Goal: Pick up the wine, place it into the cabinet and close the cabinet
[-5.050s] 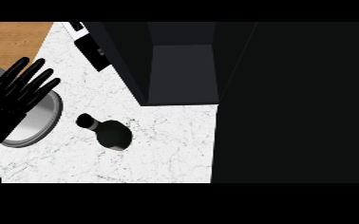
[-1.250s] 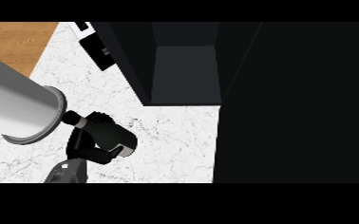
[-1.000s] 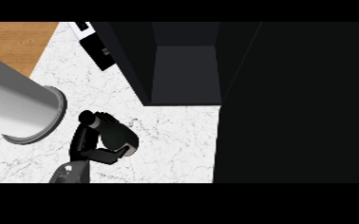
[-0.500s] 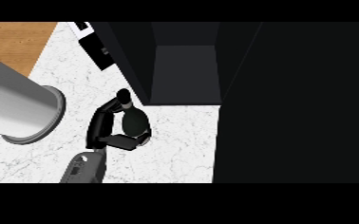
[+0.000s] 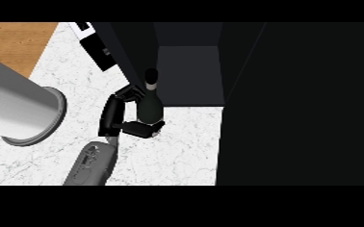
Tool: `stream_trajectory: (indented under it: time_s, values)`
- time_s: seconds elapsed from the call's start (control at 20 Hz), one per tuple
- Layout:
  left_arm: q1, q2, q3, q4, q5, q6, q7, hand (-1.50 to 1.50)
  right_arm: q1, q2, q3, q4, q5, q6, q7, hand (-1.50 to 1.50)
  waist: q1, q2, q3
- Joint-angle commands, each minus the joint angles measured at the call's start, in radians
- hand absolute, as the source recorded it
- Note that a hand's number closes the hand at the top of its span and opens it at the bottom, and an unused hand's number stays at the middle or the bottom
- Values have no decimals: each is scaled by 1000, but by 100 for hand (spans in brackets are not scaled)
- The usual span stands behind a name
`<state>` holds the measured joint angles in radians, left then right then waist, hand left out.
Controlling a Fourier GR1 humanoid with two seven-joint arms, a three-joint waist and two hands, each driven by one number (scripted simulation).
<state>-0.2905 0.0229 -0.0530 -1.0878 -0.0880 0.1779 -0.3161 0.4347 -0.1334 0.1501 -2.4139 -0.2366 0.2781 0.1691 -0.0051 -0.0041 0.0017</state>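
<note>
The fingers [image 5: 125, 95] of the left hand [image 5: 112, 117] curl round the wine [image 5: 150, 107] from its left, and the thumb [image 5: 144, 128] hooks under the near end of the body, so the hand is closed on the bottle. The palm sits to the left of the bottle, with the wrist below it. The grey forearm [image 5: 92, 163] runs down and left to the view's near edge.

The wine's neck points far, and its cap lies at the near left corner of the cabinet [image 5: 188, 72]. The body is over the white marble counter [image 5: 174, 149]; whether it touches the counter cannot be told. The cabinet is open, its dark inside just right of and beyond the bottle. Its dark left wall [image 5: 131, 48] runs away from the neck, and a tall dark panel [image 5: 292, 101] fills the right.

A big grey cylinder [image 5: 25, 110] fills the left edge, well apart from the hand. A wooden top [image 5: 21, 43] lies at the far left.
</note>
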Motion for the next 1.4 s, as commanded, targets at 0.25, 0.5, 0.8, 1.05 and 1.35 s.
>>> stream_trajectory:
  time_s: [0.25, 0.5, 0.8, 1.05, 1.35]
  values:
    - [-164, -21, -162, -13, -30, 161, 195, 150, 30, -6, -16, -92, -77, 16, 22, -150, -30, 2, -1]
    - [-162, -20, -214, -17, 34, 210, 217, 150, 54, -13, -11, -96, -98, 33, 22, -150, -44, 4, -2]
    - [-205, -19, -229, 46, 8, 272, 257, 150, 34, 10, 6, -68, -70, 23, 1, -150, -60, 10, -2]
    - [-213, -19, -266, 91, -70, 375, 295, 150, -2, -1, 10, -76, -80, 36, 13, -150, -80, 14, -2]
    - [-221, 1, -278, 107, -119, 414, 351, 150, -23, -4, -5, -25, -81, 53, -15, -150, -91, 19, -1]
